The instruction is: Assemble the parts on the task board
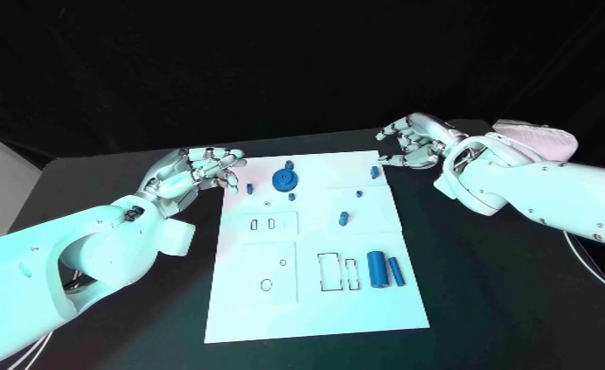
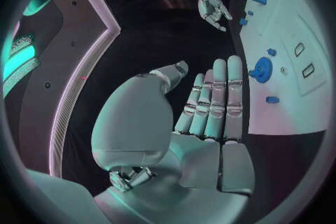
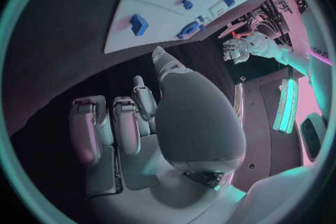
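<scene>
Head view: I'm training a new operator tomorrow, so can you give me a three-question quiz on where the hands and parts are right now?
1. True or false: the left hand holds a blue part.
2. Multiple choice: the round blue disc lies (A) on the task board's far half, (B) off the board on the black table, (C) in the right hand.
3. Fill in: the large blue cylinder lies beside a thinner blue ____.

Key: 1 false, both hands are empty, beside the board's far corners; 2 A; 3 bar.
</scene>
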You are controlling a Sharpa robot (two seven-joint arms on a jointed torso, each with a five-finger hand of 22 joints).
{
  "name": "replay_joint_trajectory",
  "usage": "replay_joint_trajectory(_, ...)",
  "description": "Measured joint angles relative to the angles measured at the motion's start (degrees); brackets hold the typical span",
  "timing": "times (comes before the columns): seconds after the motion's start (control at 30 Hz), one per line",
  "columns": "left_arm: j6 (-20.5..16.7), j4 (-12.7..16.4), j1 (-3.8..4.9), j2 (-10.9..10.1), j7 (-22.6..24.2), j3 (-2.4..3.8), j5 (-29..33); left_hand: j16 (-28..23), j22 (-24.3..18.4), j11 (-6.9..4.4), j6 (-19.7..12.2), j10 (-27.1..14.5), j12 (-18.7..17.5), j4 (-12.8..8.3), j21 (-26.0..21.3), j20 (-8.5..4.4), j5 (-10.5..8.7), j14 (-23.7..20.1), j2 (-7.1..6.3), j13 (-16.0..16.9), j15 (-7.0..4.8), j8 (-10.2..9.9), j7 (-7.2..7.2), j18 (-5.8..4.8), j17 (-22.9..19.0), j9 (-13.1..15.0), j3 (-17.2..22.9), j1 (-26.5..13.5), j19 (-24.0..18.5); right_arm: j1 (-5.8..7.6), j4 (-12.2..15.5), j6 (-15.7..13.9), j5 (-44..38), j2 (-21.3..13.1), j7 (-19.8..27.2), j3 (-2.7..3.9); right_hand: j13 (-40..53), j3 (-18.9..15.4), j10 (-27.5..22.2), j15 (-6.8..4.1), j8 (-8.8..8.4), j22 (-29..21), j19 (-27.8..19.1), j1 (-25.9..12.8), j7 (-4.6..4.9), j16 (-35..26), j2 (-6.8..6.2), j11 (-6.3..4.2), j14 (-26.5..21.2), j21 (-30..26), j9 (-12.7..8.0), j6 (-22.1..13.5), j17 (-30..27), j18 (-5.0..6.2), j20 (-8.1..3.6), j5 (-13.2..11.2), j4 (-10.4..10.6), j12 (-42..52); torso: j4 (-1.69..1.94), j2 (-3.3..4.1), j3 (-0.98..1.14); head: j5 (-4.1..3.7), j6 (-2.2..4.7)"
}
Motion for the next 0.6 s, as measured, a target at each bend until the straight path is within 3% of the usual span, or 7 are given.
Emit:
replay_joint_trajectory(0.2,0.1,-0.1,-0.03,0.1,0.0,-0.03,0.0,0.0,0.0,0.00,0.0,0.0,0.0,0.0,0.0,0.00,0.00,0.0,0.00,0.0,0.00,0.0,0.00,0.00,0.0,0.0,0.0,0.0,0.0,-1.45,-2.6,1.0,0.7,0.2,2.9,-0.22,-0.3,-3.4,-0.4,0.19,0.00,0.0,0.0,2.4,0.33,0.3,0.15,0.41,0.2,0.0,-0.5,-1.1,0.0,-0.07,0.00,0.0,2.4,-0.2,0.07,0.05,-0.04,-0.57,-0.25)
replay_joint_trajectory(0.4,0.2,-0.3,-0.05,0.1,0.0,-0.06,0.0,0.0,0.0,0.00,0.0,0.0,0.0,0.0,0.0,0.00,0.00,0.0,0.00,0.0,0.00,0.0,0.00,0.00,0.0,0.0,0.0,0.0,0.0,-2.74,-4.7,1.9,0.8,1.4,4.3,-0.27,-0.3,-3.9,-0.4,0.19,0.00,0.0,0.0,2.8,0.37,0.3,0.24,0.41,0.2,0.2,-0.5,-1.1,0.0,-0.06,0.04,0.0,2.5,-0.2,0.13,0.09,-0.10,-0.63,-0.46)
replay_joint_trajectory(0.6,0.3,-0.4,-0.05,0.1,0.0,-0.06,0.0,0.0,0.0,0.00,0.0,0.0,0.0,0.0,0.0,0.00,0.00,0.0,0.00,0.0,0.00,0.0,0.00,0.00,0.0,0.0,0.0,0.0,0.0,-4.02,-6.1,2.6,0.8,2.7,5.2,-0.27,-0.3,-3.9,-0.4,0.19,0.00,0.0,0.0,4.4,0.37,0.3,1.29,0.41,0.2,0.2,-0.5,-1.1,0.0,-0.04,0.41,1.0,2.5,-0.2,0.11,0.09,-0.18,-0.53,-0.70)
